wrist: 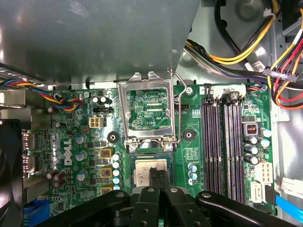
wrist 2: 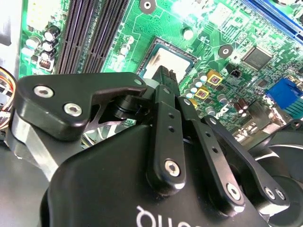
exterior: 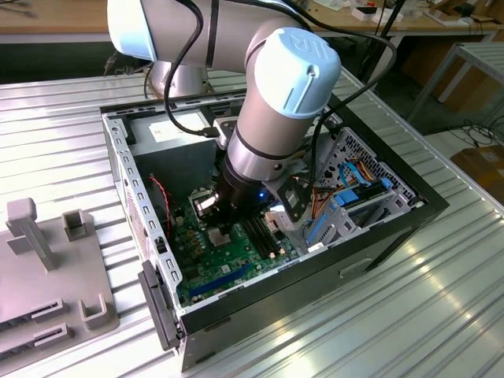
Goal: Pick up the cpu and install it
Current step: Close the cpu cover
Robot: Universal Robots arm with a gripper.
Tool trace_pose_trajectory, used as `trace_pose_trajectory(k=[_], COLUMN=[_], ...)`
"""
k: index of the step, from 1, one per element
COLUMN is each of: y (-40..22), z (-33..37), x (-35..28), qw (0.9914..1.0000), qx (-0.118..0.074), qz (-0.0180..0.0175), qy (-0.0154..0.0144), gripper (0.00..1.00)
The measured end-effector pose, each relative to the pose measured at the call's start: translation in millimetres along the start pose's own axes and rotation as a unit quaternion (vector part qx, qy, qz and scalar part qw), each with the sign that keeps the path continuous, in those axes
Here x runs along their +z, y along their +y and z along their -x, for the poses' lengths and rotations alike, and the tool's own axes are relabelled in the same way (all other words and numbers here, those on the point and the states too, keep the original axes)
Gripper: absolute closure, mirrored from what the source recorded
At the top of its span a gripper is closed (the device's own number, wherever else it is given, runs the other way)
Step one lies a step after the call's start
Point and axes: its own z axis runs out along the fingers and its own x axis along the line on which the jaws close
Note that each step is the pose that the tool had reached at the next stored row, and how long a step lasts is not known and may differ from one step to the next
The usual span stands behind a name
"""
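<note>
Hovering over the socket (wrist 2: pixel 191 57), your gripper (wrist: pixel 158 173) has its fingers pressed together, gripping nothing; the cpu (wrist: pixel 143 170) lies flat there, reachable because the load plate (wrist: pixel 149 101) stands raised.

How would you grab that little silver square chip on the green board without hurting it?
Probably by two opposite edges, coming straight down from above. The cpu lies flat and low, so its broad top gives nothing to pinch. The metal cover beside it is flipped up, which leaves the way down open. The tool hangs right over it.
</note>
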Motion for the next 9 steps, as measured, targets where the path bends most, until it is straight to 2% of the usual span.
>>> trace_pose_trajectory(k=[9], y=[0.0], z=[0.0], x=[0.0], qw=[1.0], qx=[0.0], qz=[-0.0005], qy=[-0.0006], gripper=[0.89])
